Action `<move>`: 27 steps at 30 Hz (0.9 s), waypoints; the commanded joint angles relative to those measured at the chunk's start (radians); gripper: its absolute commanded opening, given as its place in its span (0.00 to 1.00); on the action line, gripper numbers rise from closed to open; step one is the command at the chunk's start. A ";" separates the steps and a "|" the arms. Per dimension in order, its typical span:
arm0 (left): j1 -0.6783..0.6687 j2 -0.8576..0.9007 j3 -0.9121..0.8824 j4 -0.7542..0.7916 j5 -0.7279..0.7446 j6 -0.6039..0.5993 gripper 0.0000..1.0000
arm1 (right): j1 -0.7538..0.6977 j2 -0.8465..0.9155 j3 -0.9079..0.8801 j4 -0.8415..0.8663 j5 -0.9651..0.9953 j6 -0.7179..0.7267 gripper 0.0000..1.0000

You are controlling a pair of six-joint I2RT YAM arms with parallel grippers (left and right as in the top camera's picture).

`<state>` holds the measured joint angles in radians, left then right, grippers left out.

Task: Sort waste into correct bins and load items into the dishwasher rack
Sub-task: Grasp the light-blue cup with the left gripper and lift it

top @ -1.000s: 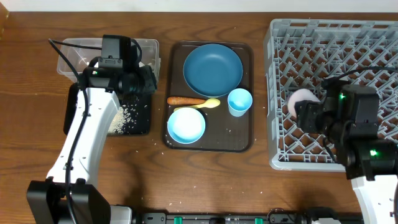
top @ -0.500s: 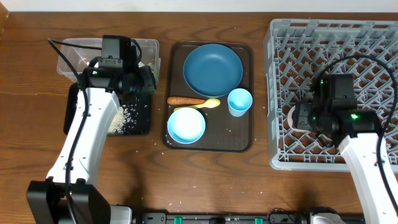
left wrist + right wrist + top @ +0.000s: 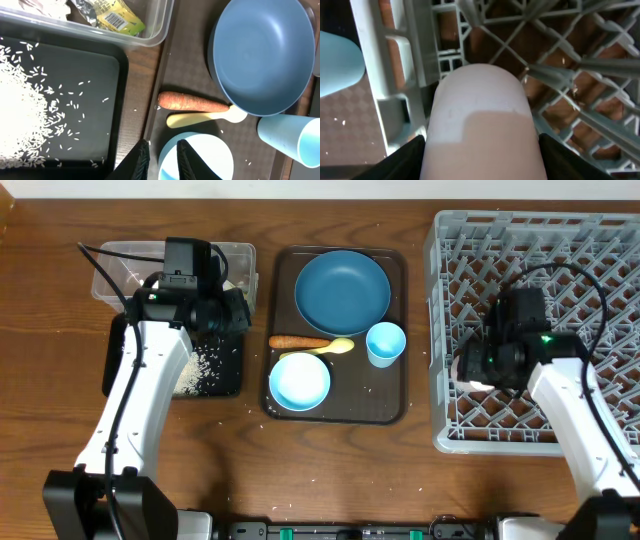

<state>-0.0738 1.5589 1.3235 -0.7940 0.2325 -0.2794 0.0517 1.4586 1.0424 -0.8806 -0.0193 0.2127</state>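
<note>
While the left gripper (image 3: 162,162) is being held above the spot where the black tray (image 3: 100,65) and the brown tray (image 3: 190,65) are lying side by side, its two fingers are being kept a little apart and nothing is being gripped between them. At the far left, a yellow-green wrapper (image 3: 119,17) and some crumpled paper (image 3: 35,5) are being held inside the clear tub (image 3: 110,260). Loose white rice (image 3: 25,120) is being carried by the black tray, which is sitting just beside the tub.

On the brown tray, the dark blue plate (image 3: 342,290) is being kept at the far end. The small carrot (image 3: 192,101) and the pale yellow spoon (image 3: 205,117) are lying close together just below the plate. The white bowl (image 3: 299,380) is being kept at the near end, and the light blue cup (image 3: 385,343) is standing to its right.

At the right, the pink cup (image 3: 480,120) is being let go by the right gripper (image 3: 480,165), with one finger on each side of it. The cup is sitting inside the grey rack (image 3: 437,330), right next to the rack's left wall and among the pegs.
</note>
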 commanded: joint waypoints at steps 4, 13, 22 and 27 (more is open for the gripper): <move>-0.044 0.009 0.002 -0.012 -0.010 0.120 0.22 | -0.005 0.016 0.015 0.001 -0.016 0.011 0.80; -0.233 0.010 0.002 0.050 -0.010 0.175 0.27 | -0.005 -0.009 0.165 -0.096 -0.022 -0.010 0.99; -0.406 0.102 0.002 0.227 -0.010 0.166 0.37 | -0.023 -0.076 0.286 -0.148 -0.007 -0.019 0.99; -0.486 0.225 0.003 0.342 -0.009 0.138 0.41 | -0.029 -0.090 0.285 -0.160 -0.007 -0.020 0.99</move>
<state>-0.5266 1.7252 1.3235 -0.4755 0.2291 -0.1265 0.0380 1.3762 1.3128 -1.0321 -0.0319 0.2039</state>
